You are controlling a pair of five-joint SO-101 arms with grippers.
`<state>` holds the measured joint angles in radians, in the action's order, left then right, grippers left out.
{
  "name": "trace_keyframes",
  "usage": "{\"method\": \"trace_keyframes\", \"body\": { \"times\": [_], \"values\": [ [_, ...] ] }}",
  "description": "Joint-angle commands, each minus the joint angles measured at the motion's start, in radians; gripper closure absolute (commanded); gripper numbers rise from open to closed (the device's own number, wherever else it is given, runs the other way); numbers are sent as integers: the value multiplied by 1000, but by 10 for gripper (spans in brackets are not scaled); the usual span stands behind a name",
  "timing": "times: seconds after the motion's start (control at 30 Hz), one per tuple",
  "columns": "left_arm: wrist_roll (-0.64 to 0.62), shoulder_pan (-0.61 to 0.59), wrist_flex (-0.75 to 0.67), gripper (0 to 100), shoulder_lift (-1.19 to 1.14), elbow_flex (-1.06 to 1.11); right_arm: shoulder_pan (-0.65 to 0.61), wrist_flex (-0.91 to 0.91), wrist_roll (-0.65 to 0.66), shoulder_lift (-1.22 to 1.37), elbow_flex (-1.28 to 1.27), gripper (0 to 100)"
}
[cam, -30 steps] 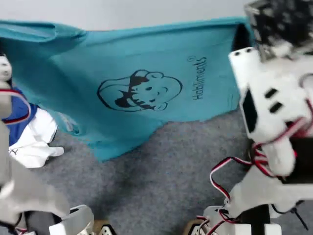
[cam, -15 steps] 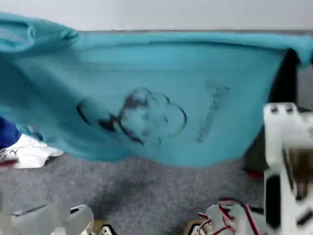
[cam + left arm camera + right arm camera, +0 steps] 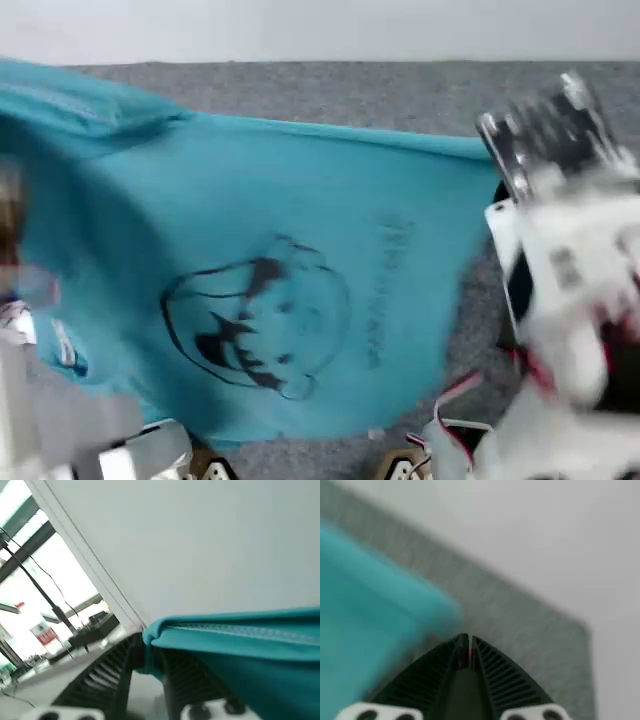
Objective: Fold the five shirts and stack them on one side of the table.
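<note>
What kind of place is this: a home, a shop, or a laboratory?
Probably a robotics lab or workroom: a white robot arm with exposed wiring at a gray table, a teal shirt, and a bare wall with a large window.

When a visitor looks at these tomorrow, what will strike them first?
A big teal shirt with a dark cartoon print, stretched wide across the grey table in the high view. In the left wrist view the left arm's jaws are shut on its hem, and a white arm stands at the shirt's right edge in the high view.
</note>
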<state>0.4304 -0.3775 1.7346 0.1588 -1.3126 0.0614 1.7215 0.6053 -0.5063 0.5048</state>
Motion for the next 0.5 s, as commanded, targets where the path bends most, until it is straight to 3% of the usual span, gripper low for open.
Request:
{"method": "trace_keyframes", "body": {
  "times": [0.0,0.23,0.33,0.47],
  "values": [
    [58,41,17,985,-94,216,12,-157,18,10,-304,988],
    [129,130,-133,985,-301,533,-7,-641,40,113,-669,988],
    [130,146,-189,985,-368,572,-48,-696,34,177,-710,988],
    [133,133,-146,985,-390,579,-150,-699,6,265,-707,988]
  ]
}}
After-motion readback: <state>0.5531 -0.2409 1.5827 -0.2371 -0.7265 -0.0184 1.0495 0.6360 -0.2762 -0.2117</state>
